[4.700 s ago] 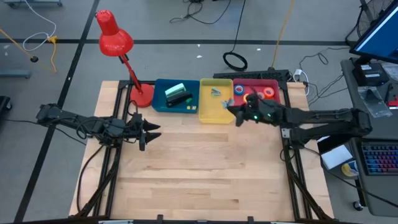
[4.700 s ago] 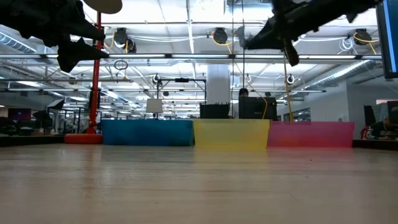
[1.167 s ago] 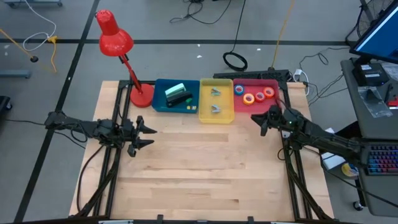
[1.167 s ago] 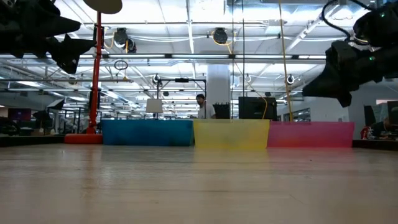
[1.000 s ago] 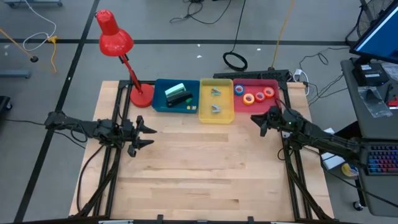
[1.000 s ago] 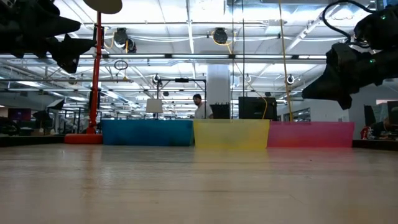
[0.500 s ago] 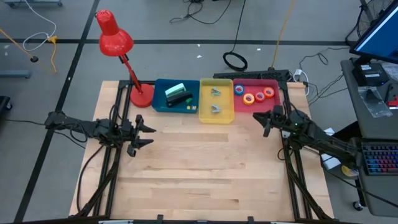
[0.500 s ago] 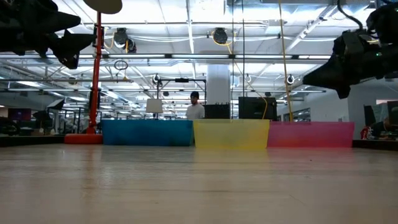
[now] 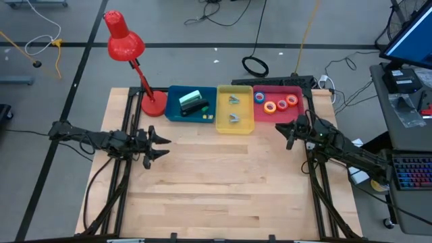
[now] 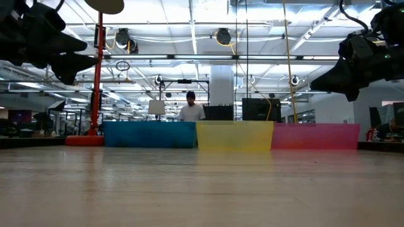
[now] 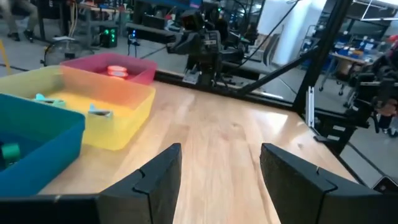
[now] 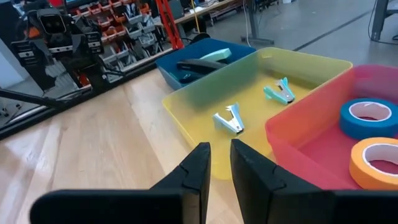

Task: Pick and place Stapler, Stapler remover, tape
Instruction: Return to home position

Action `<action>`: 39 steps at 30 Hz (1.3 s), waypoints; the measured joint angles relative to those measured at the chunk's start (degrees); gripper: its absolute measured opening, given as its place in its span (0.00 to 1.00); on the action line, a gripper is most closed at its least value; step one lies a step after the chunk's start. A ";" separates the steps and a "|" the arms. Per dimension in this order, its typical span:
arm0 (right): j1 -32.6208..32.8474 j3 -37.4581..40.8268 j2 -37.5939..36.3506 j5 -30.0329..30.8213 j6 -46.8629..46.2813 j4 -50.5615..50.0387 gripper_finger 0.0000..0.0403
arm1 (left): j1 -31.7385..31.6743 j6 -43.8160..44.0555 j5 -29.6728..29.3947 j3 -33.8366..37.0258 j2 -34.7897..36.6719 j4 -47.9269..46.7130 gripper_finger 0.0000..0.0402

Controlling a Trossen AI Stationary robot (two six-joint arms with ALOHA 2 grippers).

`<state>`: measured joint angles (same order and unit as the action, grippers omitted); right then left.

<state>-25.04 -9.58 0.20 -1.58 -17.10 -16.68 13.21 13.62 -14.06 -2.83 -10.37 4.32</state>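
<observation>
Four tape rolls lie flat in the red bin [image 9: 297, 111]: blue [image 9: 260, 97], orange [image 9: 270, 106], red-orange [image 9: 281, 104] and red [image 9: 291, 100]. Two grey-teal staple removers [image 9: 233, 100] [image 9: 234, 117] lie in the yellow bin [image 9: 223, 125]. A green stapler [image 9: 190, 96] and a black stapler [image 9: 196, 106] lie in the blue bin [image 9: 172, 111]. My left gripper [image 9: 159, 145] hovers open over the table's left side. My right gripper [image 9: 286, 132] hovers just near of the red bin, fingers almost together and holding nothing [image 12: 221, 165].
A red desk lamp [image 9: 125, 40] stands on its base [image 9: 154, 103] at the far left corner, beside the blue bin. The three bins line the far edge. Bare wood [image 9: 223, 182] fills the middle and near part of the table. A person [image 10: 190, 110] is in the room behind.
My right gripper has drawn back a little toward the table's right edge and come down. My left gripper has dipped a little and edged toward the table's middle. The things in the bins have stayed put.
</observation>
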 joint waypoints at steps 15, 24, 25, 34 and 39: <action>0.02 0.96 0.12 4.35 -0.37 4.92 0.14 | 0.00 1.89 0.00 0.00 -0.09 -0.31 0.54; 0.02 2.14 0.34 4.43 -4.49 5.93 0.14 | 0.00 1.70 0.00 0.00 -0.11 -0.29 0.54; 0.02 2.14 0.34 4.42 -4.46 6.02 0.14 | 0.00 1.69 0.00 0.00 -0.11 -0.27 0.54; 0.02 2.23 0.34 4.45 -4.31 5.98 0.14 | 0.00 1.75 0.00 0.00 -0.11 -0.24 0.54; 0.02 2.25 0.34 4.46 -4.31 5.94 0.14 | 0.00 1.78 0.00 0.00 -0.11 -0.24 0.54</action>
<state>-25.02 -7.33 0.54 2.87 -21.41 -10.74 13.21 15.39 -14.06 -2.83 -10.48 4.08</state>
